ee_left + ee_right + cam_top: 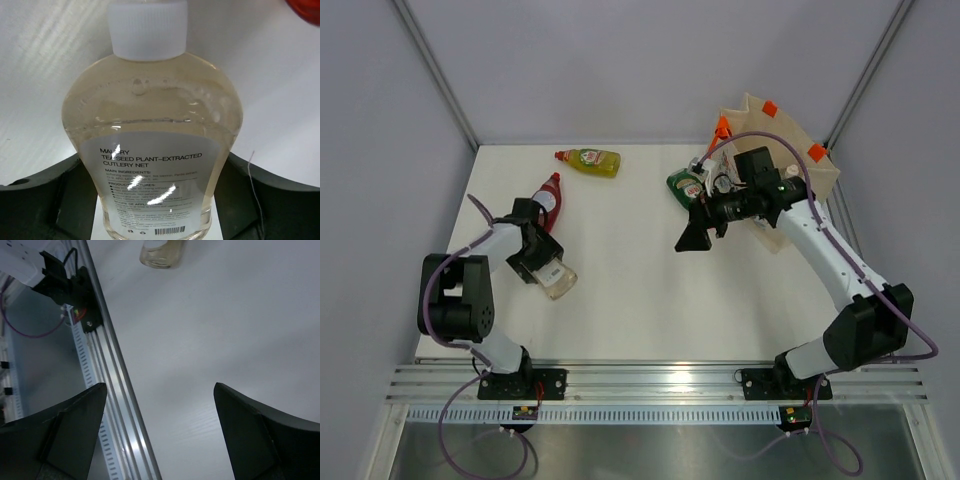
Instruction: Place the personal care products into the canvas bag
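The L fingers (45, 205) sat on both sides of a clear amber bottle (155, 125), low down by its label. They were right up against it, but I couldn't tell if they squeezed it or not. The bottle lay flat on the white desk (640, 300), near left, w/ its white cap (147, 30) pointing back under the arm. The red bottle (549, 200) lay just beyond it, on the far side of the L arm.

The R fingers (60, 435) were wide open w/ nothing between them. They hung over the middle of the desk, a bit to the right, apart from all the bottles.

The yellow bottle (592, 161) lay on its side far back, left of the middle. The green bottle (686, 186) lay just beside the left side of the canvas bag (828, 175). The bag was at the far right corner, w/ orange tabs (769, 107) on top. The R arm covered part of it, so what was inside was hard to see.
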Tool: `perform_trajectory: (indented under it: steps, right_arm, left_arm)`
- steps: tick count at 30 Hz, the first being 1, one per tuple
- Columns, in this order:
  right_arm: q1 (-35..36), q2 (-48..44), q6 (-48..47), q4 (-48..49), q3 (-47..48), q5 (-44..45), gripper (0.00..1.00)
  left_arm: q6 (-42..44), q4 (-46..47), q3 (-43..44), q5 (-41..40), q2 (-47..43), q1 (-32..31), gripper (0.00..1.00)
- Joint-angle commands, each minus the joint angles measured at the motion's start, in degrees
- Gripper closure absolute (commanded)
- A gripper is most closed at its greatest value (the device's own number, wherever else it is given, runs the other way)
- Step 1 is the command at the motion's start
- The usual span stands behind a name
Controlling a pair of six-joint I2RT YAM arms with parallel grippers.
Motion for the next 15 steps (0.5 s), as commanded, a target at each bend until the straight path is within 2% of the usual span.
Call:
perform_trajectory:
  steps: [1, 3, 5, 8, 11, 15]
  right_arm:
    - [3.3, 2.9, 13.6, 9.1, -3.4, -4.8, 0.04]
    - [5.2, 5.4, 20.7, 14.1, -5.1, -4.9, 0.04]
    - [6.6, 6.8, 29.0, 17.8, -5.9, -2.7, 0.03]
    - [9.8, 7.7, 40.4, 26.9, -9.3, 6.0, 0.01]
    - [13.5, 9.7, 43.7, 30.1, -8.2, 13.3, 0.01]
    - [17.8, 14.2, 44.8, 29.9, -5.3, 15.4, 0.0]
  left_arm:
    - [-0.2, 10.7, -4.3, 12.2, -7.8, 0.3, 1.0]
    - [-4.0, 16.8, -9.3, 20.8, -11.0, 0.2, 1.0]
    - [-7.3, 20.7, -12.3, 24.2, -15.5, 0.0, 1.0]
    - [-14.2, 28.3, -17.4, 30.4, -19.2, -0.5, 1.0]
    - [-19.3, 32.1, -19.5, 33.7, -20.2, -2.2, 1.0]
    - [-23.7, 34.3, -18.6, 33.0, -20.2, -7.1, 1.0]
